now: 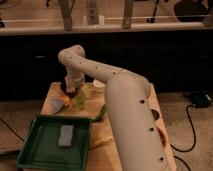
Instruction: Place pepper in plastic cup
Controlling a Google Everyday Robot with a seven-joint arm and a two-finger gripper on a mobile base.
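From my seat the gripper (70, 92) at the worktop's (50, 93) far-left corner is mostly masked by its own wrist, and the arm (131, 120) hides the worktop's right half.

Single camera high behind the arm (125, 105), facing forward and down, table (50, 95) near, end effector (71, 93) at far side

A lab or office workspace with a robot test station.

A small wooden table (55, 95) stands on speckled hard flooring (190, 130) before a long dark counter (150, 55), with metal frame posts (66, 14) and glazing above it. A black cable (192, 127) trails over the floor at the right. A green tray (35, 155) lies on the table, and the white robot arm (125, 105) reaches over it, its gripper (71, 91) low above the far left corner.
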